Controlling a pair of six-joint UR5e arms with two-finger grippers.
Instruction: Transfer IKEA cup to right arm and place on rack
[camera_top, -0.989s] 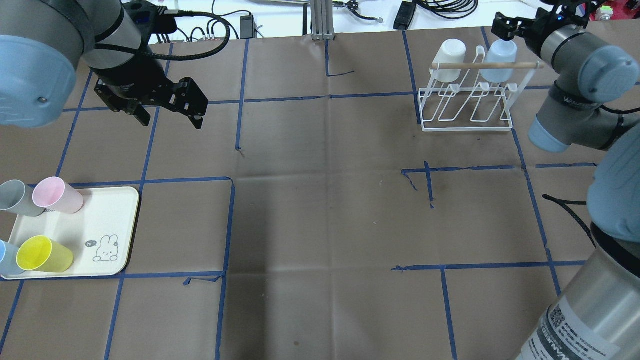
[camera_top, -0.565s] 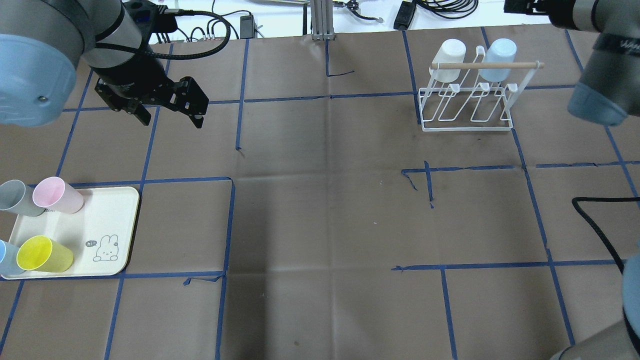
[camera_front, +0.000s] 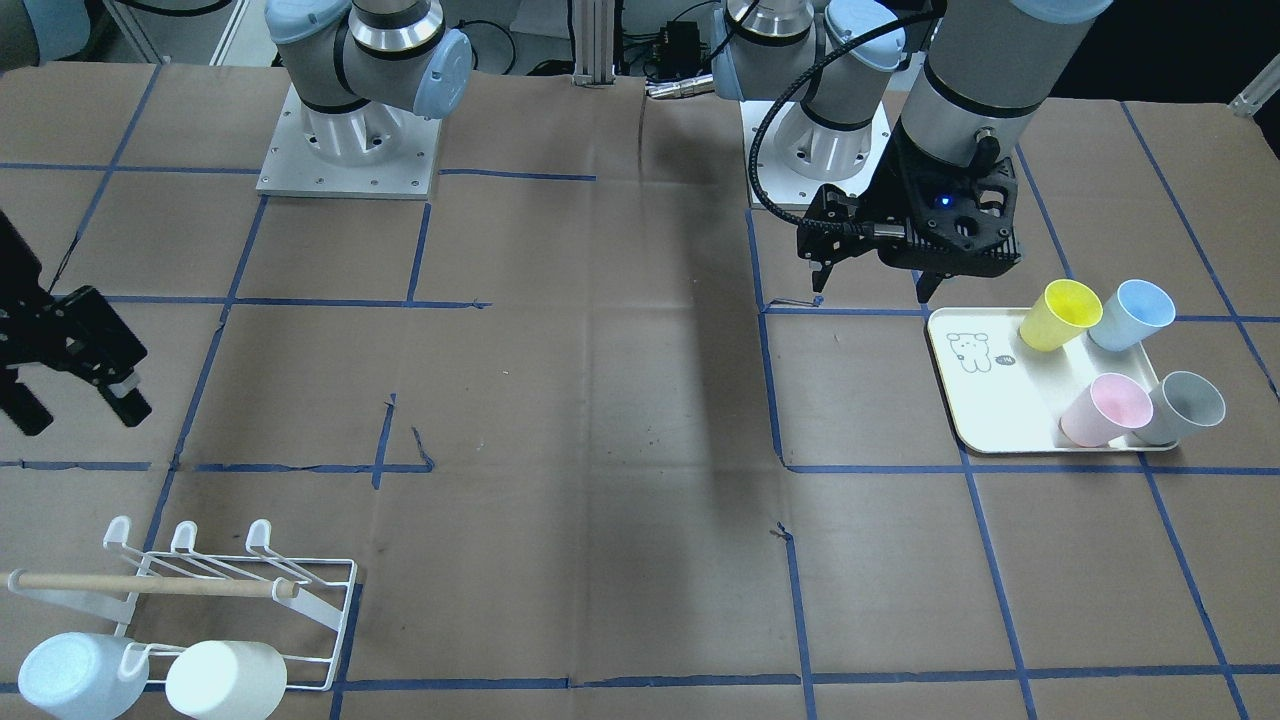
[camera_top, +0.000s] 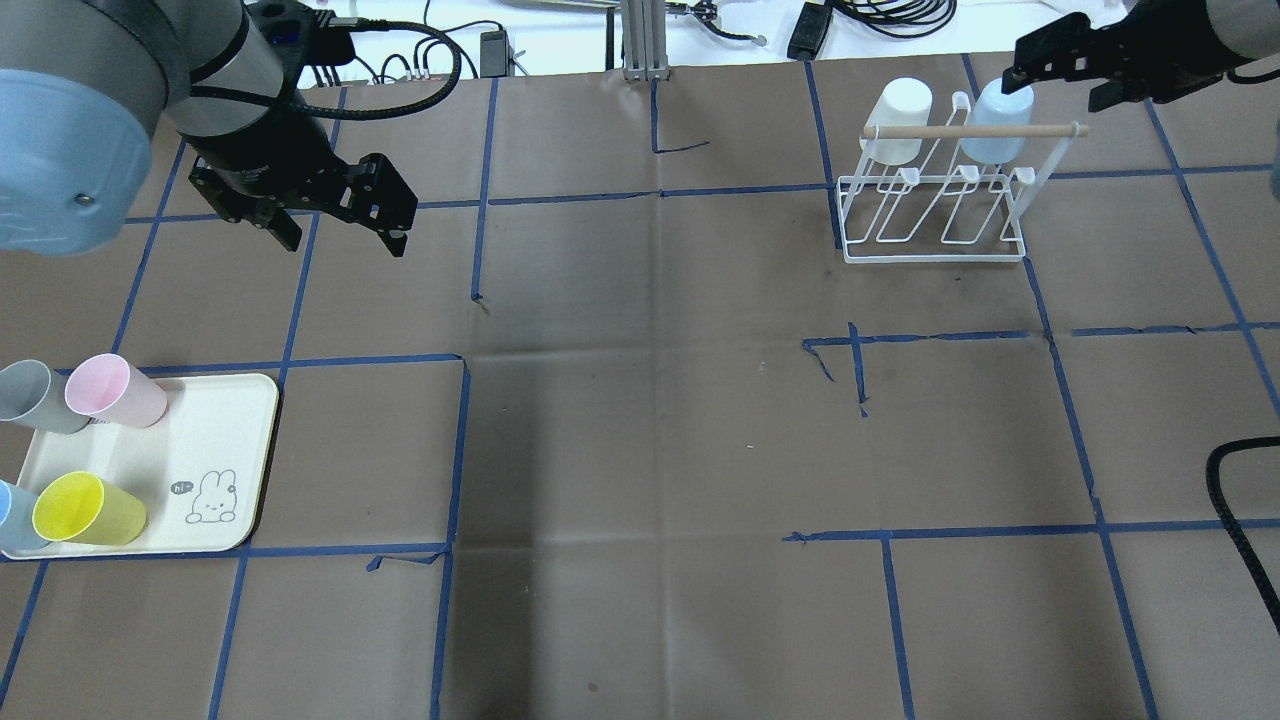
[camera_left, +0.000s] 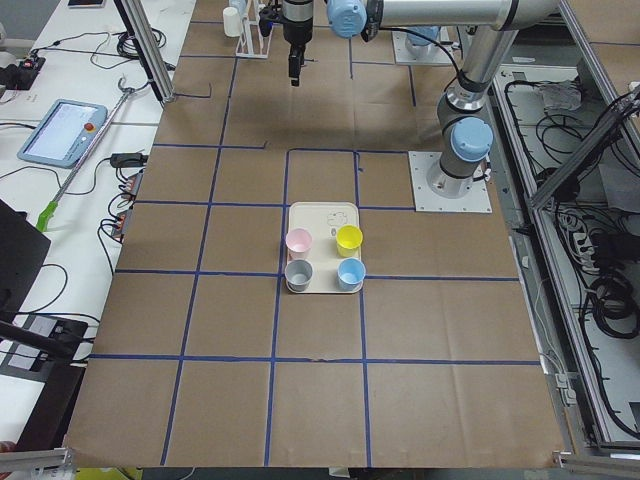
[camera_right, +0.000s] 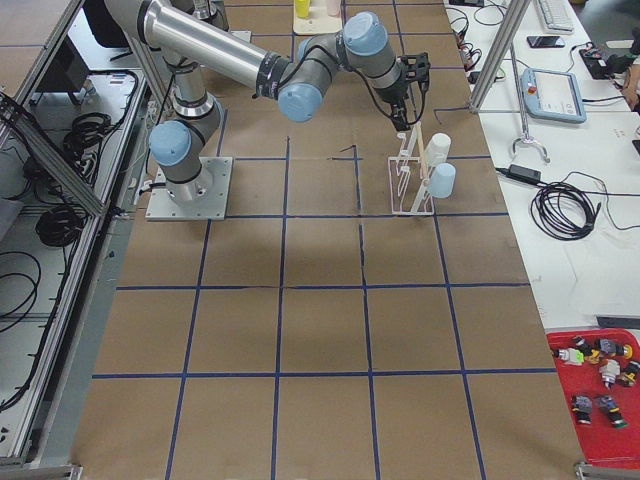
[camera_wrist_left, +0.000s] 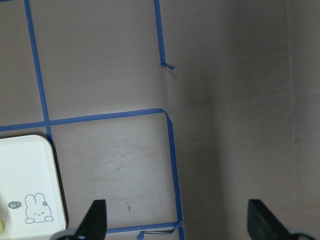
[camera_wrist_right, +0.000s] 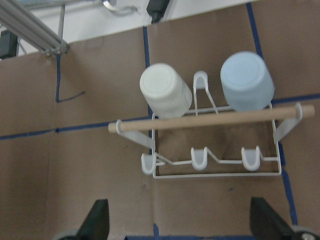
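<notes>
**tapegrid:** So what actually moved in the last second?

**cupwatcher:** Only the right arm. Its elbow used to fill the table's 3 o'clock edge in the overhead view, and now it's swung out of shot. The right gripper (camera_front: 78, 408) went briefly past the far edge and is back above the rack (camera_wrist_right: 210, 120), up at the table's 1 o'clock corner. The light-blue cup (camera_wrist_right: 247, 82) and the white cup (camera_wrist_right: 165, 90) haven't budged on their pegs. My guess is that placement's finished and the arm is clearing out.

**tapegrid:** And the hands?

**cupwatcher:** Both are spread wide and empty. The right wrist camera looks down at the rack at a slant with nothing between the fingers, and they aren't touching anything. The left gripper (camera_top: 344, 240) has barely shifted. It hangs over bare paper at about 1 o'clock from the tray (camera_top: 215, 420), not touching anything either.

**tapegrid:** So where's the next cup?

**cupwatcher:** Still on the tray at the table's 8 o'clock: the pink cup (camera_top: 115, 390), grey cup (camera_top: 35, 395), yellow cup (camera_top: 85, 508) and blue cup (camera_top: 12, 515), all untouched. Next up, I'd say, is a left-arm pick and then the handover.
</notes>
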